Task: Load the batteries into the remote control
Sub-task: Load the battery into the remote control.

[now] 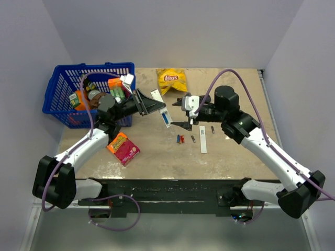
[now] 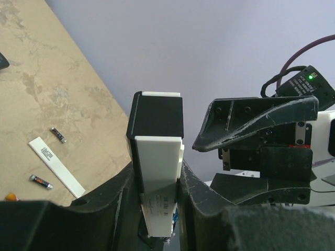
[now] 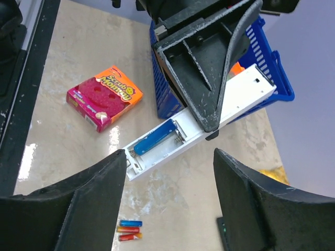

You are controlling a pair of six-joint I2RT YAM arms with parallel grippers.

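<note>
My left gripper (image 1: 152,107) is shut on the white remote control (image 1: 165,116) and holds it above the table, tilted, with the open battery bay facing the right wrist camera. The left wrist view shows the remote (image 2: 157,157) clamped between the jaws of my left gripper (image 2: 158,175). One blue battery (image 3: 155,137) lies in the bay of the remote (image 3: 235,97); the slot beside it is empty. Three loose batteries (image 1: 180,139), one blue and two red/orange, lie on the table (image 3: 129,229). My right gripper (image 1: 186,112) is open and empty, close to the remote (image 3: 170,154).
The white back strip (image 1: 203,140) lies on the table with small dark pieces (image 1: 193,138) beside it. A blue basket (image 1: 63,89) with items stands at the back left. A pink sponge box (image 1: 123,148) lies front left and a yellow chips bag (image 1: 172,80) at the back.
</note>
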